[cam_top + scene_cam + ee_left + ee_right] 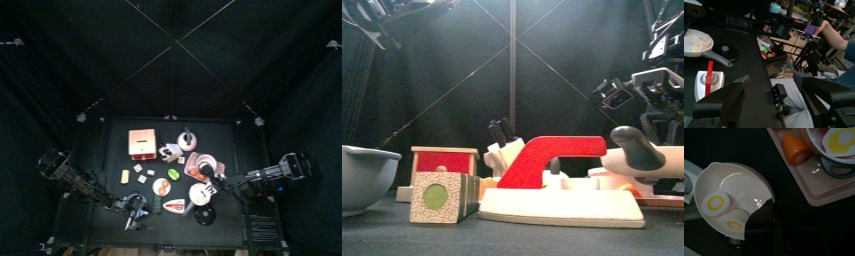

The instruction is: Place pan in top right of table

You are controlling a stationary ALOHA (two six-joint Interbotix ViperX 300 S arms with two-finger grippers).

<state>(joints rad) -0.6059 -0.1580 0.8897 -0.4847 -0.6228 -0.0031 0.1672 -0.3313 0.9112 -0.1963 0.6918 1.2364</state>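
The pan (731,193) with egg slices (715,203) is pinched at its rim by the right fingers (767,225), seen in both wrist views and the top view; the left fingers (731,102) are spread over the bench (737,60) edge.

top: overhead, far | front: table-level, near | 2 wrist views: both show pan (731,198)

I find no writing I can read in any view: no label, brand, number or sign on the toys, the table (100,150) or the clutter past the curtains.
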